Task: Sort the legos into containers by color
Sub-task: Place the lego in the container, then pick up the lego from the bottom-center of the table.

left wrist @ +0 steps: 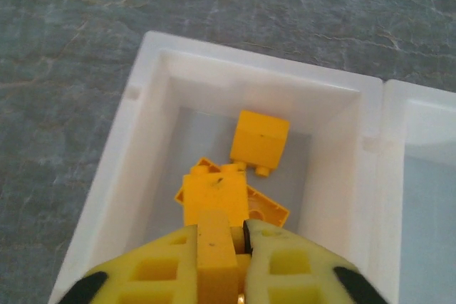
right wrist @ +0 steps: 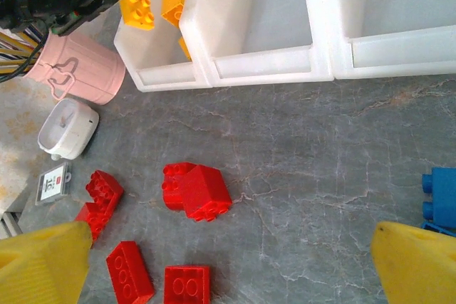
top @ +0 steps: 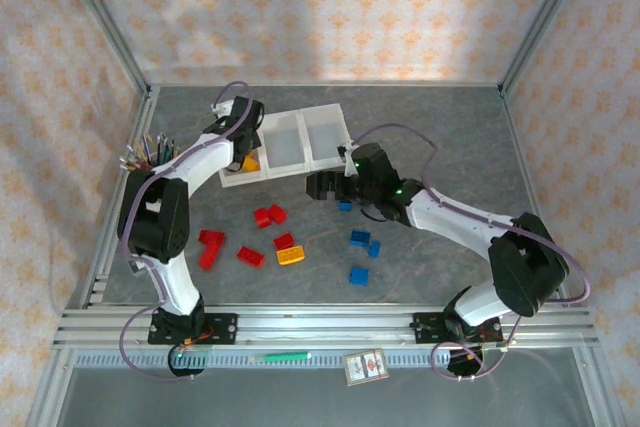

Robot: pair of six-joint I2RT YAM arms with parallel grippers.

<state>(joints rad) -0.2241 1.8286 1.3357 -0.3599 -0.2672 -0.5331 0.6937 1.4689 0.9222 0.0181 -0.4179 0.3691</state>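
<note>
1. The left gripper (left wrist: 219, 238) is closed narrow on a yellow brick (left wrist: 214, 201). Its two fingers press the brick from both sides, and the brick stands out in front of the fingertips.
2. This gripper hangs over the end bin (left wrist: 153, 97) of the row of three joined white bins (top: 300, 142). The held brick is within the opening of that bin.
3. Just ahead of the held brick, two more yellow pieces lie in the same bin. A flat yellow piece (left wrist: 271, 211) is partly hidden under the held brick, and a yellow cube piece (left wrist: 260, 139) lies a little further ahead, tilted. I cannot tell if the held brick touches the flat one.
4. The right gripper (right wrist: 228, 265) is opened wide, with nothing between its fingers (right wrist: 43, 265). It hovers over the table (right wrist: 320, 147), near the front wall of the bins.
5. Several red bricks (right wrist: 196, 190) lie on the table under this gripper. They are on the side of the finger seen at the left of the wrist view.
6. Just beside the other finger lies a blue brick (right wrist: 440, 197), cut by the picture edge.
7. In the top view, a yellow-orange brick (top: 291, 255) lies on the table behind the right gripper, nearer to the arm bases.
8. A pink pencil cup (right wrist: 82, 65) stands beside the end bin, near the left gripper. A small white round pot (right wrist: 68, 127) is just beside the cup.
</note>
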